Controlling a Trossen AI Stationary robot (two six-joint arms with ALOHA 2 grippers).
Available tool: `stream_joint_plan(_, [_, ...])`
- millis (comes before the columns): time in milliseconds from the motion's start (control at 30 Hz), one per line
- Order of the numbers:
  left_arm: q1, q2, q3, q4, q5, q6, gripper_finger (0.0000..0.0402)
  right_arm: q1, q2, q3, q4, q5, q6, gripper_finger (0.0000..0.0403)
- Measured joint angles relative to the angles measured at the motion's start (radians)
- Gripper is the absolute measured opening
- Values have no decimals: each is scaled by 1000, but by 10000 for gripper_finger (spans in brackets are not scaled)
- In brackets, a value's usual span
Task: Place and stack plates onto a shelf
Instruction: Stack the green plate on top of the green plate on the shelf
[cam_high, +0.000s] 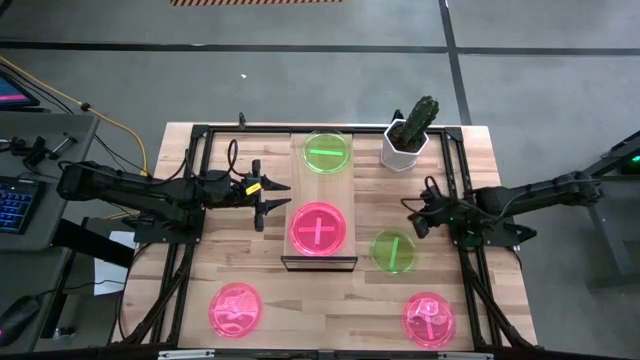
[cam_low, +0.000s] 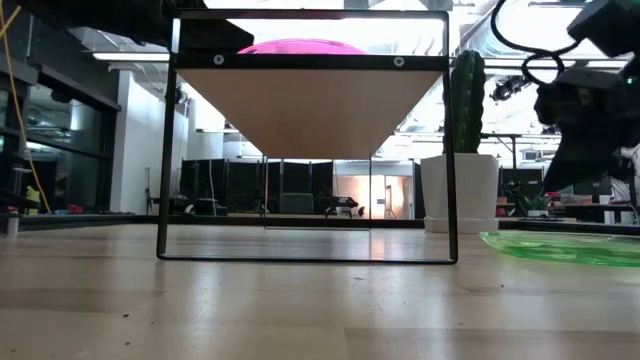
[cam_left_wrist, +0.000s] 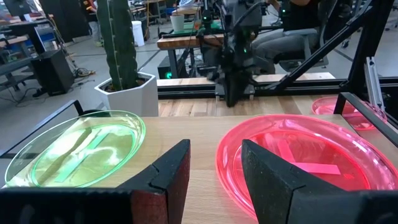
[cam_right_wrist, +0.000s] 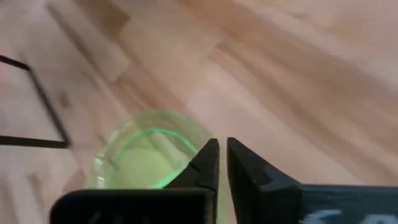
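Shelf (cam_low: 310, 105) underside hides most of pink plate (cam_low: 300, 46).

High view looks straight down on the whole table (cam_high: 250, 270); low view faces level across it, sharing the shelf (cam_high: 322, 180).

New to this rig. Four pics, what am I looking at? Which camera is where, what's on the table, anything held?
Two dark robot arms work at a wooden table. One camera looks straight down, one sits at table height, one rides on each wrist. A long light-wood shelf carries a translucent green round plate and a translucent pink round plate. On the tabletop lie another green plate and two more pink plates, beside a white pot with a cactus. The left tool is open beside the shelf, holding nothing. The right tool, nearly closed, hovers near the loose green plate, also empty.
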Motion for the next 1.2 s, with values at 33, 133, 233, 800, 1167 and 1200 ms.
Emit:
stream_joint_plan(33, [0, 0, 0, 0, 0, 0, 136, 11, 0, -35, 72, -4, 5, 30])
stream_joint_plan(133, [0, 0, 0, -5, 0, -1, 136, 42, 0, -151, 259, -17, 22, 70])
stream_joint_plan(233, [0, 0, -1, -9, 0, 0, 136, 67, 14, -168, 337, 0, -27, 110])
stream_joint_plan(800, [0, 0, -1, -6, 0, 0, 136, 89, 166, -141, 309, 180, 4, 156])
stream_joint_plan(1167, [0, 0, -1, -6, 0, 0, 136, 135, 401, -141, 482, 177, 27, 156])
stream_joint_plan(1200, [0, 0, -1, -6, 0, 0, 136, 140, 419, -141, 494, 179, 31, 156])
